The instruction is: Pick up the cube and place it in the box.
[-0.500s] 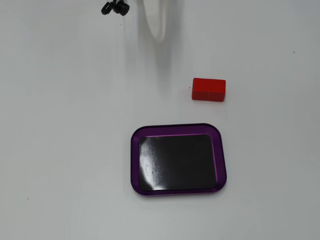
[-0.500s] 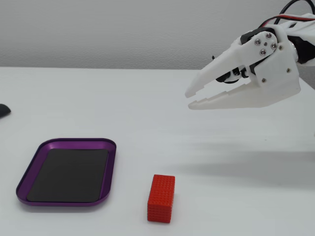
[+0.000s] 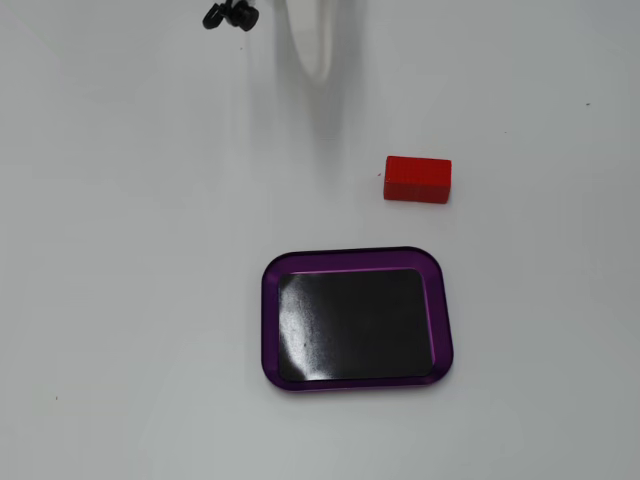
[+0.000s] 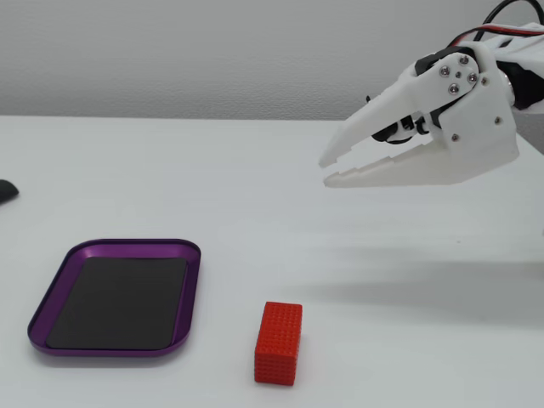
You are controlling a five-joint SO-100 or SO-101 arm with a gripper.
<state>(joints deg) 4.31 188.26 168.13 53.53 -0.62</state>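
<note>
The white end effector (image 4: 325,170) hangs in the air over the white table (image 4: 255,187). In a fixed view from the side it comes in from the 3 o'clock edge and points toward 9 o'clock, tipped a little down. Its two fingers are a small way apart at the tips, so it is open just a bit. Nothing is between them. It holds nothing and touches nothing.

The red cube (image 4: 278,342) lies flat on the table, down near the 6 o'clock edge of that view. It is well apart from the end effector, which is up at about 1 o'clock from it. Its sides have a bumpy grid on them.

The purple box (image 4: 189,293) sits on the table at about 9 o'clock from the cube, near it but not touching. Its black bottom is bare and shiny.

In a fixed view from above, the cube (image 3: 418,179) is at about 1 o'clock from the box (image 3: 270,330). A white finger (image 3: 309,40) pokes in from the 12 o'clock edge. A small black thing (image 3: 230,16) sits at the top edge too, a little to the left of it; I cannot tell what it is.
</note>
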